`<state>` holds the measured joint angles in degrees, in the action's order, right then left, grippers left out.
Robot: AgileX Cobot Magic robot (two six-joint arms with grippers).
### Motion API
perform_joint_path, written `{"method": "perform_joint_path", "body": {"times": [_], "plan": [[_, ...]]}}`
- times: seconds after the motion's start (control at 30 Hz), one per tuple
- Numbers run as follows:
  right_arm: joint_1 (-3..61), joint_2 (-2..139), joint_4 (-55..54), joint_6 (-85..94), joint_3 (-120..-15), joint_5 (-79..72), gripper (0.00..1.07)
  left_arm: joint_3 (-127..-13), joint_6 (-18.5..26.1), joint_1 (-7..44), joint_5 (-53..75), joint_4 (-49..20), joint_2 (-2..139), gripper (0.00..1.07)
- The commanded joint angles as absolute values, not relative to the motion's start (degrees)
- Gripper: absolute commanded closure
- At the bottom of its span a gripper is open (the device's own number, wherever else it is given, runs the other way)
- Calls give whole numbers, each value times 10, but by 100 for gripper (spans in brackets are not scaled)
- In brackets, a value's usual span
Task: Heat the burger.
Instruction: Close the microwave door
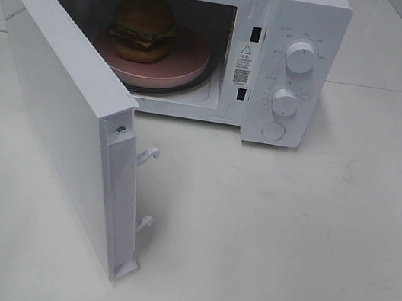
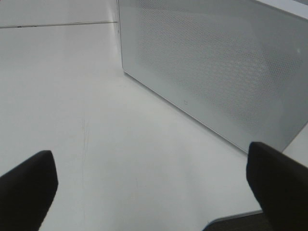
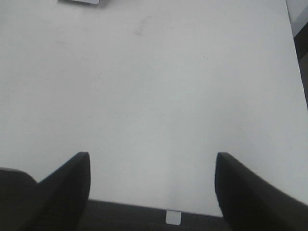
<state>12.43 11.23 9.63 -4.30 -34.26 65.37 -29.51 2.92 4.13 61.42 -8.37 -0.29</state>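
Plainly, the fist-sized burger with glossy brown bun, green lettuce frill and yellow cheese (image 1: pixel 144 27) sat on the round pink plate (image 1: pixel 188 67) inside the boxy white microwave oven (image 1: pixel 309 14), toward the left of the cavity. The flat white oven door (image 1: pixel 56 95) stood swung wide, and the two white plastic latch hooks (image 1: pixel 148 156) on its free edge pointed across the pale tabletop (image 1: pixel 285 249).

Neither arm showed in the high view. The left gripper (image 2: pixel 153 180) was spread wide and empty, near the door's perforated outer face. The right gripper (image 3: pixel 152 185) was also parted, with nothing between its fingers but tabletop.

Shutting the door looked like the step in hand. It would go best with the left gripper pressing the outer face close to the free edge, far from the hinge, following the door's arc steadily until the hooks seated. A hard shove could slide the oven on the smooth surface.
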Motion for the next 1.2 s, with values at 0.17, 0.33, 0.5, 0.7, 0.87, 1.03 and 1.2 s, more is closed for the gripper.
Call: {"method": "perform_joint_path", "body": {"times": [0.17, 0.33, 0.5, 0.7, 0.87, 1.03, 1.2], "plan": [[77, 36, 63, -52, -288, 575, 36, -296, 29, 42, 610, -87, -13, 7], [57, 14, 52, -40, -285, 571, 36, -296, 29, 42, 610, -87, -13, 7], [54, -19, 52, -41, -285, 571, 36, -296, 29, 42, 610, -87, -13, 7], [54, -19, 52, -40, -285, 571, 36, -296, 29, 42, 610, -87, -13, 7], [54, -19, 52, -40, -285, 571, 36, -296, 29, 42, 610, -87, -13, 7], [54, -19, 52, -38, -285, 571, 36, -296, 29, 42, 610, -87, -13, 7], [54, -19, 52, -38, -285, 571, 36, -296, 29, 42, 610, -87, -13, 7]]}}
